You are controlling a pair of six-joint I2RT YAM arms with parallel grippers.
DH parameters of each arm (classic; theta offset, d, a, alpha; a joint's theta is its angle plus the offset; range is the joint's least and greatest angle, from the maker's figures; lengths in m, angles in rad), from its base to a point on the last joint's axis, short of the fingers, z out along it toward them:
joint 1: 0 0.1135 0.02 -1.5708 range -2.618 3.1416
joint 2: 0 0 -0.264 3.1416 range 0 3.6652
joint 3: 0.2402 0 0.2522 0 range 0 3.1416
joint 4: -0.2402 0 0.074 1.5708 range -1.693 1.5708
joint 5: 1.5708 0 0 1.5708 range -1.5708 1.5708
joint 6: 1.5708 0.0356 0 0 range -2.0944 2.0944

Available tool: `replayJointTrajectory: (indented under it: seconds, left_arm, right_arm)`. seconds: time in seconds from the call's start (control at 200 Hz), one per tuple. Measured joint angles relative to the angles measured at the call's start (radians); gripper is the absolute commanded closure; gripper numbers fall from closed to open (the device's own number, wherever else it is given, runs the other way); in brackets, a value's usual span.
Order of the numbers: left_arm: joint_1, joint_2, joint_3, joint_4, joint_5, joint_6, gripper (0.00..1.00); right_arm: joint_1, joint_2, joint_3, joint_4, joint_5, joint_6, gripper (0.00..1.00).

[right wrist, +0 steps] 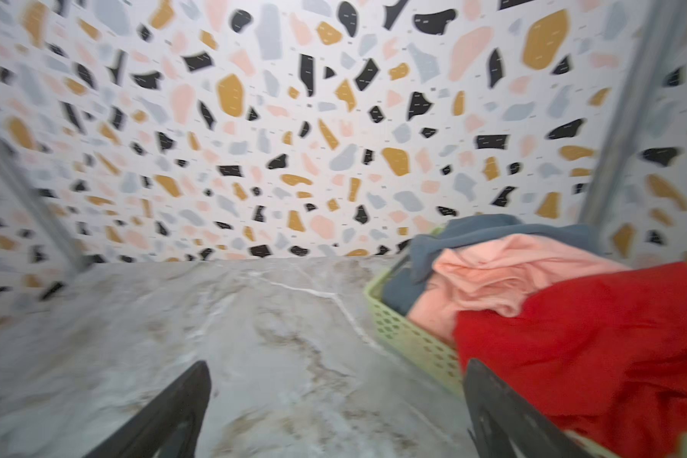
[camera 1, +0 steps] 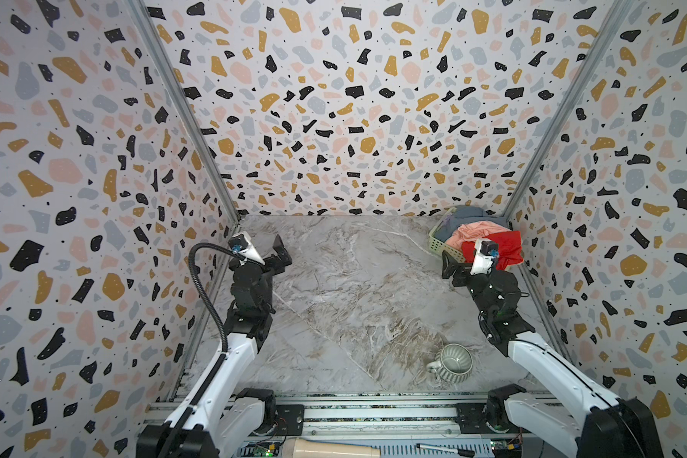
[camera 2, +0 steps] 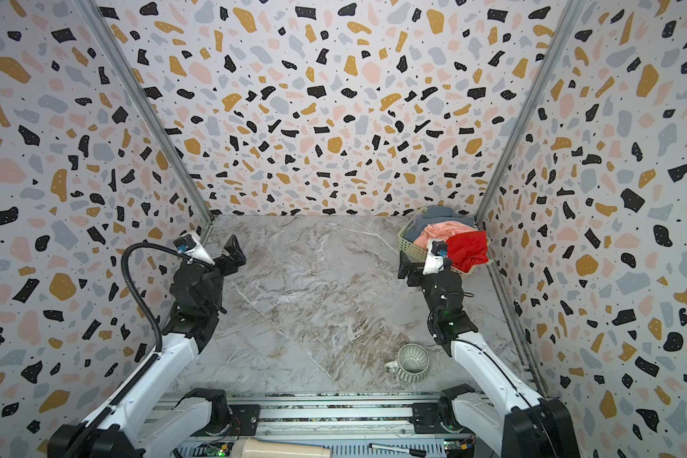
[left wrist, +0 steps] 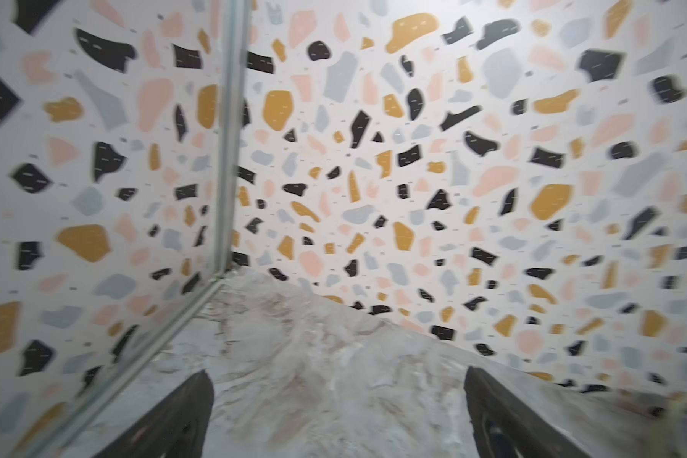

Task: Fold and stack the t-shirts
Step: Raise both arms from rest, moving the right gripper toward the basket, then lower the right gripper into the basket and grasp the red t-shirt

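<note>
1. Shirts first: the bright red cloth t-shirt [camera 1: 506, 246], the salmon-pink cloth t-shirt [camera 1: 472, 232] and the grey-blue cloth t-shirt [camera 1: 469, 216] all lie crumpled in the pale green lattice plastic basket [camera 1: 441, 242]. The basket stands in the far right corner of the grey marble-patterned bench [camera 1: 354, 277].
2. I see the red one spilling over the basket's near rim. The pink one is bunched just behind it, and the grey-blue one is heaped at the far end.
3. My right gripper [right wrist: 336, 365] hangs over the bench just beside the basket's near end, jaws spread wide and holding nothing. In its wrist view one finger [right wrist: 492, 408] shows in front of the red cloth; I cannot tell whether it touches.
4. My left gripper [left wrist: 336, 370] hangs near the far left corner, jaws equally wide, holding nothing.
5. Ribbed grey-green ceramic mug [camera 1: 455, 363] sits toward the near right corner, its mouth in view, well apart from the basket.
</note>
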Motion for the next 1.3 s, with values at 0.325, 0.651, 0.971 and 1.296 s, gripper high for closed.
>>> replayJointTrajectory:
  seconds: [0.325,0.651,0.971,1.296]
  left_arm:
    - [-0.447,-0.066,-0.121,-0.084,0.19,-0.359,0.01]
    - [-0.448,-0.004,-0.05,-0.089,0.163,-0.335,0.0]
    - [-0.448,0.206,0.087,-0.121,0.21,-0.129,0.05]
    - [-0.452,0.415,0.176,-0.115,0.363,-0.088,0.08]
  right_arm:
    - [0.168,-0.117,-0.092,-0.182,-0.25,0.385,0.01]
    - [-0.075,-0.007,0.064,-0.306,-0.149,0.357,0.07]
    - [-0.342,0.365,0.285,-0.368,-0.102,0.203,0.23]
    - [-0.38,0.437,0.287,-0.386,-0.18,0.16,0.44]
